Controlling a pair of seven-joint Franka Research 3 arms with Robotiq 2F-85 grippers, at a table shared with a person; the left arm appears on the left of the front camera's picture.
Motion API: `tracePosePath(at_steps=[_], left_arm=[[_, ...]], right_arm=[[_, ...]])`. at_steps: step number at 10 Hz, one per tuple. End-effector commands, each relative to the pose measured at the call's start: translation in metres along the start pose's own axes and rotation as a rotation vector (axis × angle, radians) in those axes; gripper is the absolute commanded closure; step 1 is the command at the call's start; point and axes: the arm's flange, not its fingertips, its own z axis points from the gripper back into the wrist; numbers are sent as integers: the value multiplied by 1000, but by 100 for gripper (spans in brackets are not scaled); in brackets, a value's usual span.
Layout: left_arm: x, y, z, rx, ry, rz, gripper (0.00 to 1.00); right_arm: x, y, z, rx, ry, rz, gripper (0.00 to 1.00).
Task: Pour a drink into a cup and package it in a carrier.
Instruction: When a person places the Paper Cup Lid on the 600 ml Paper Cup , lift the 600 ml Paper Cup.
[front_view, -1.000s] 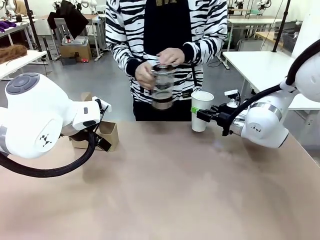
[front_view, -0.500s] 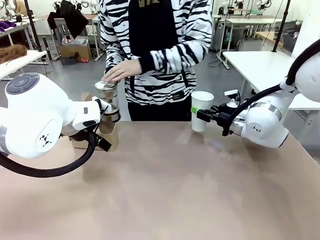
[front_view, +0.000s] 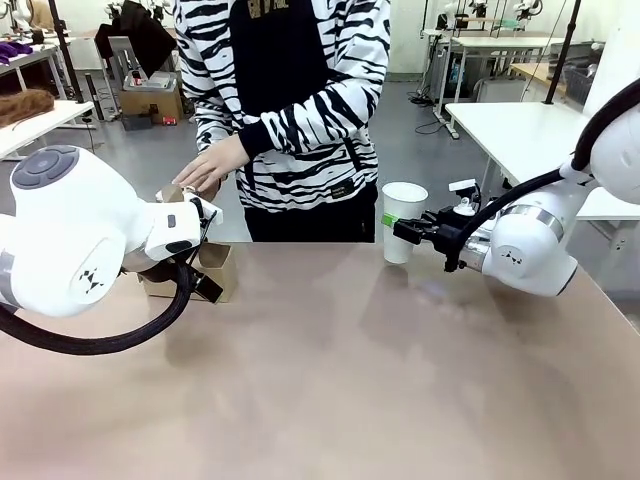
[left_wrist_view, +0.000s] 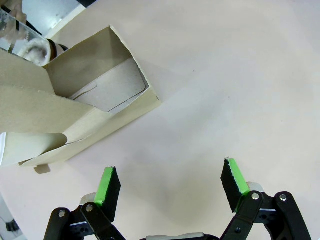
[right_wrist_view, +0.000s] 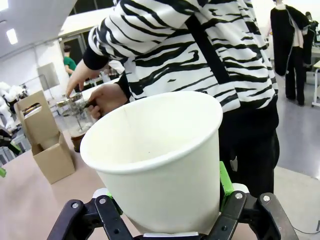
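Glossy white, bulbous left arm (front_view: 70, 240) at nine o'clock and right arm (front_view: 525, 250) at three, each trailing black cable (front_view: 100, 345). Black left gripper (left_wrist_view: 171, 182), silver screws (left_wrist_view: 59, 213), green pads (left_wrist_view: 107, 184). A person (front_view: 290, 120) at twelve wears a zebra-striped jacket (front_view: 340, 60) (black top (front_view: 280, 50) underneath).

The right tool (right_wrist_view: 166, 196) grips a white cup (right_wrist_view: 155, 160); beyond, a hand (right_wrist_view: 103, 98) holds the pot (right_wrist_view: 77, 122).

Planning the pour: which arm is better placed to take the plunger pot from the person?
Left. The left jaws are open by the carrier, with the plunger pot close beyond it; the right jaws are shut on the cup.
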Motion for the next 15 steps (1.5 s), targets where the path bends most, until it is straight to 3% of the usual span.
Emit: tracePosePath(at_steps=[1,15], left_arm=[[0,0,0,-1,-1,-1,0],[0,0,0,-1,-1,-1,0]], right_arm=[[2,3,-1,-8,5,1,19],[2,3,-1,-8,5,1,19]])
